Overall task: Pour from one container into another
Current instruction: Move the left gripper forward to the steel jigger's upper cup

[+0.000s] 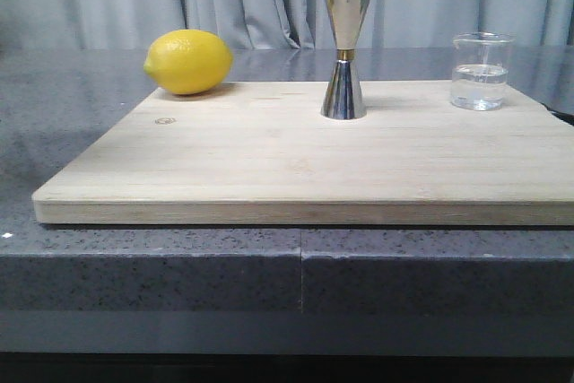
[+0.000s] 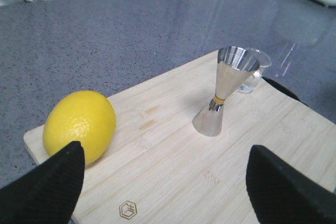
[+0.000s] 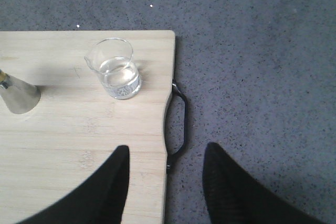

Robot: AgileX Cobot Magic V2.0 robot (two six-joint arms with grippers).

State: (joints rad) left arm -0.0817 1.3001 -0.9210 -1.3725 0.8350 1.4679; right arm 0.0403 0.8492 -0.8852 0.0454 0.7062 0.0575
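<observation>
Glass beaker (image 1: pixel 482 72), one; steel jigger (image 1: pixel 345 47), one.

One beaker (image 1: pixel 482 71), one jigger (image 1: pixel 345 47), one lemon (image 1: pixel 188 62), one board (image 1: pixel 305 168).

Pale wooden cutting board (image 1: pixel 296 168) cropped by the right edge in the front view; tall shiny steel hourglass jigger (image 3: pixel 17 95) cut off at the frame edge in the right wrist view; clear glass beaker (image 2: pixel 255 74) largely hidden behind the jigger in the left wrist view, its printed marks unreadable
</observation>
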